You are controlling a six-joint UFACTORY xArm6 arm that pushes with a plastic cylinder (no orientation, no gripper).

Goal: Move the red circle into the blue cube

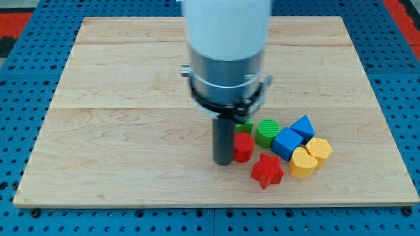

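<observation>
The red circle [243,147] lies in the lower right part of the wooden board [131,131], nearer the bottom edge than the top edge and well clear of both right corners; only its right portion shows, the rest being hidden behind the rod. My tip [224,162] rests on the board touching or just beside the circle's left side. The arm carries no jaws, so no opening or closing state applies; contact is by pushing only. The circle appears to be a small, rigid, light block with a flat base, and it is judged to slide readily on the smooth wood without deforming. Because its wall is curved, it is likely to roll off the rod sideways if the contact is off-centre; the push should be applied to the left wall, on the line through its centre toward the target. The blue cube [287,143] sits to the right of the circle, near but apart from it. A green block [245,127], mostly hidden, lies just beyond the circle toward the top edge, and a green cylinder [267,132] stands between that block and the cube, close to the push line. A red star [267,170] lies toward the bottom edge, just below that line. A blue triangular block [303,126] touches the cube on its top-right side, and a yellow hexagon and a yellow heart lie against its right and lower sides, toward the right edge.
</observation>
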